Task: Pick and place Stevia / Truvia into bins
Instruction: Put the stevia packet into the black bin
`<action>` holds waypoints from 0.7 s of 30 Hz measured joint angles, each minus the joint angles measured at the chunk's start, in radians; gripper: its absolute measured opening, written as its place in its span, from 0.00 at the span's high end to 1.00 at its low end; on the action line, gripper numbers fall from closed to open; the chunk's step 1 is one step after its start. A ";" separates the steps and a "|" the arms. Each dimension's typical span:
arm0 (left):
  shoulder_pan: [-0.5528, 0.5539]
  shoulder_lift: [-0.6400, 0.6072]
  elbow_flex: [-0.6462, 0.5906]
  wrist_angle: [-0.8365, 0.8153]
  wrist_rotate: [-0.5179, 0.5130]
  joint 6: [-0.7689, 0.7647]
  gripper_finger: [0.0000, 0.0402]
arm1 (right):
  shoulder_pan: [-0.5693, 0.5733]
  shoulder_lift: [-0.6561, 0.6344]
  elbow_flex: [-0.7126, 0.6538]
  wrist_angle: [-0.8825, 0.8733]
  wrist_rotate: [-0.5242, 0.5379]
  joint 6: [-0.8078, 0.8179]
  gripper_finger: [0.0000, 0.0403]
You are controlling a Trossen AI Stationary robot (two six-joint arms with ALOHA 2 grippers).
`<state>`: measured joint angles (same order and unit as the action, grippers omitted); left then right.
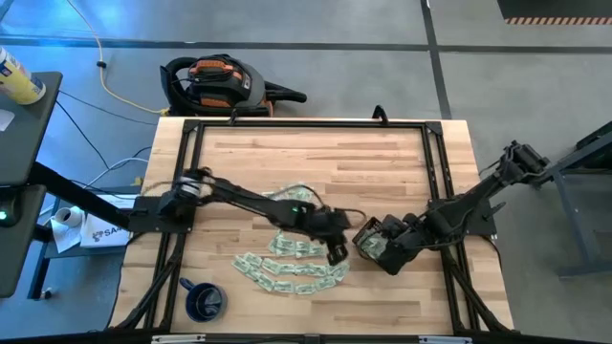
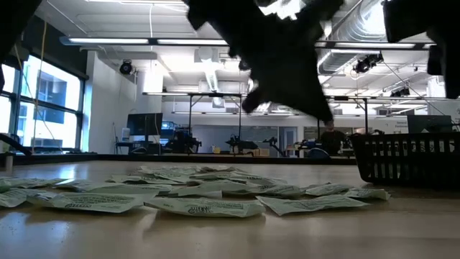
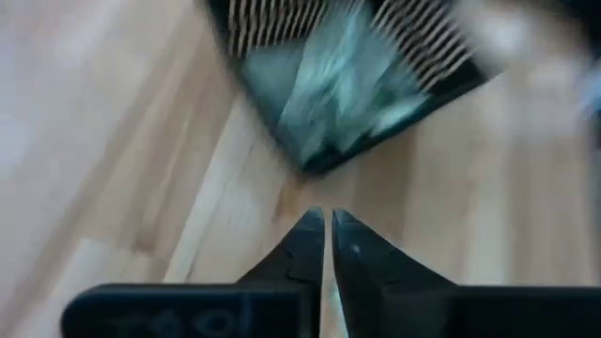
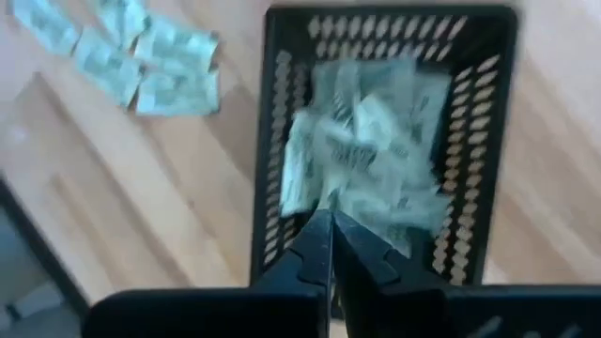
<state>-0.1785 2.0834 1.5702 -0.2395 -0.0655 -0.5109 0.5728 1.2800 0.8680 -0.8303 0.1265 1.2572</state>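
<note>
Many pale green Stevia sachets (image 1: 287,263) lie flat on the wooden table, left of the black perforated bin (image 1: 367,232). More sachets (image 4: 366,150) lie inside the bin. My left gripper (image 1: 337,253) hovers between the pile and the bin. Its fingers (image 3: 325,221) are shut to a thin slit and point at the bin's corner (image 3: 310,155). No sachet shows past the tips. My right gripper (image 1: 388,254) hangs over the bin's right side. It is shut, tips (image 4: 329,218) pointing down at the sachets inside, with nothing between them.
A dark blue mug (image 1: 204,299) stands near the table's front left corner. The black frame rails (image 1: 306,122) run along the table's edges. In the low view the sachets (image 2: 201,194) spread across the middle, with the bin (image 2: 413,158) at the right.
</note>
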 joint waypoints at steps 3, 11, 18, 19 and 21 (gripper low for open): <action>0.002 -0.139 -0.148 0.089 0.001 -0.024 0.85 | 0.007 0.015 0.000 0.006 -0.012 -0.005 0.98; 0.008 -0.433 -0.369 0.041 -0.073 -0.061 0.93 | -0.114 0.095 0.000 0.123 -0.033 -0.149 1.00; 0.008 -0.587 -0.392 -0.098 -0.175 -0.080 0.79 | -0.197 0.225 0.000 0.139 -0.119 -0.219 1.00; 0.008 -0.603 -0.392 -0.106 -0.177 -0.077 0.77 | -0.204 0.239 0.000 0.137 -0.129 -0.219 1.00; 0.008 -0.634 -0.392 -0.146 -0.187 -0.072 0.75 | -0.217 0.266 0.000 0.131 -0.149 -0.219 1.00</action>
<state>-0.1707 1.4491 1.1779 -0.3852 -0.2525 -0.5828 0.3561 1.5459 0.8684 -0.6997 -0.0223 1.0386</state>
